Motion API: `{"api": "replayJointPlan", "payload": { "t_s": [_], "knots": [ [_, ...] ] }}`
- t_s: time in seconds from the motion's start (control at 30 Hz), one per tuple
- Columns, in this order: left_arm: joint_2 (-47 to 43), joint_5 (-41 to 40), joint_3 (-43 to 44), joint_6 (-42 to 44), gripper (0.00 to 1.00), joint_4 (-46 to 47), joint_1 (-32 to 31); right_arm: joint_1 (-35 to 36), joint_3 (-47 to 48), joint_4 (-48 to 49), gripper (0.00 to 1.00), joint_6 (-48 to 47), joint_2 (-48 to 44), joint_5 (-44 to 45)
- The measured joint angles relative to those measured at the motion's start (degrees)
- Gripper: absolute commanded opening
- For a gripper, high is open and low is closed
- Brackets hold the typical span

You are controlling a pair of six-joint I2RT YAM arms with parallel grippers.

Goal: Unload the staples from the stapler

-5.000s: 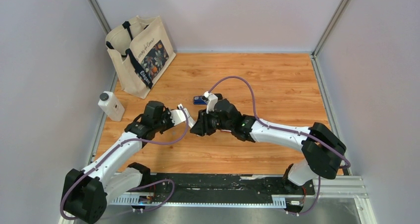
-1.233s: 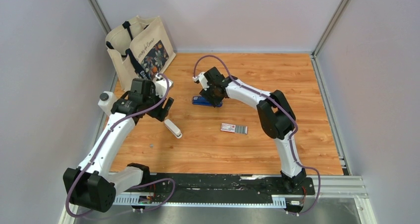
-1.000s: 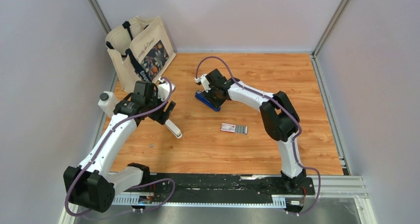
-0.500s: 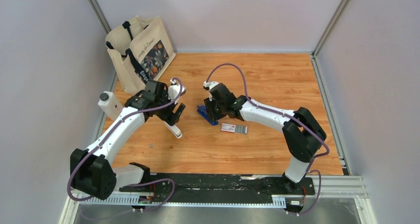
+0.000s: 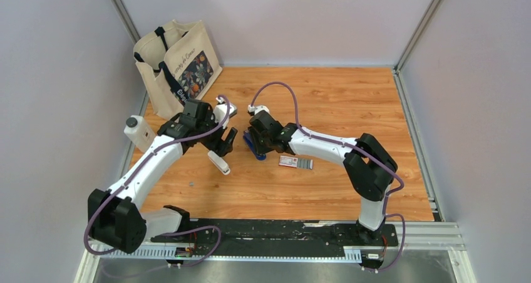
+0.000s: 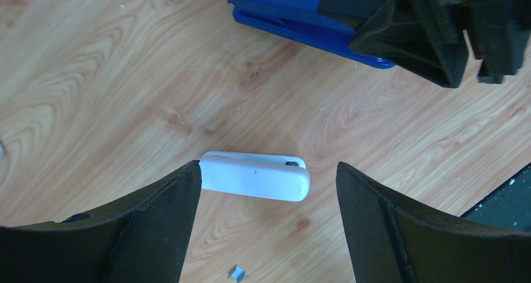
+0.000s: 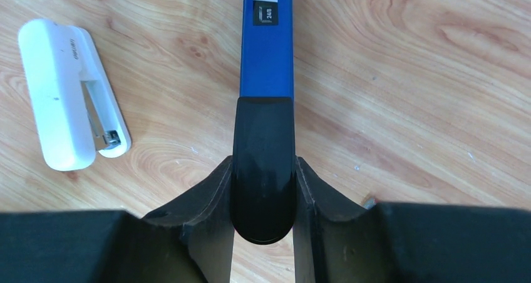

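The right pincer [image 7: 263,170] is clamped on the black rear end of the blue stapler [image 7: 266,57], one finger pressed against each side. The stapler's blue front sticks out beyond the fingertips and carries a small printed label. From above, the stapler [image 5: 252,146] sits low over the wooden desk [image 5: 350,101], a little left of its middle, under the right pincer [image 5: 257,142]. Whether it rests fully on the wood cannot be told.

Just left of it, the left pincer [image 5: 224,142] stands wide apart and holds nothing. In the left wrist view its two fingers [image 6: 156,233] frame a white bar-shaped item [image 6: 257,175] that lies flat on the desk between them, touching neither. The stapler [image 6: 294,10] lies beyond that item, apart from it.

The right wrist view shows the white item [image 7: 72,95] with a metal part set into a slot along one side.

A small flat packet [image 5: 295,162], red and white at one end and grey at the other, lies just right of the stapler. A canvas tote bag [image 5: 178,67] stands at the far left corner. A white bottle [image 5: 139,133] with a dark cap stands at the left edge.
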Motion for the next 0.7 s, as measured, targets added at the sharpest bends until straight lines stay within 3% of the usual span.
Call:
{"api": "replayJointPlan", "payload": {
  "t_s": [0.07,0.3,0.43,0.6,0.7],
  "knots": [
    [-2.19,-0.13,0.0,-0.2,0.88,0.15,0.0,0.35,0.02,-1.4,0.27,0.07,0.04,0.83],
    [-6.56,-1.18,0.15,-0.37,0.9,-0.76,0.0,0.94,0.02,-4.2,0.32,1.55,0.04,2.27],
    [-7.1,-2.16,0.46,-0.35,0.91,-2.08,0.0,1.05,0.02,-5.7,0.54,2.4,0.07,2.82],
    [-9.31,-2.34,0.68,-0.02,0.9,-4.31,0.35,1.09,0.02,-7.37,0.64,2.86,0.07,3.41],
    [-9.64,-2.89,1.7,0.26,0.91,-5.4,0.9,1.11,0.04,-8.13,0.77,2.84,0.07,3.8]
  ]
}}
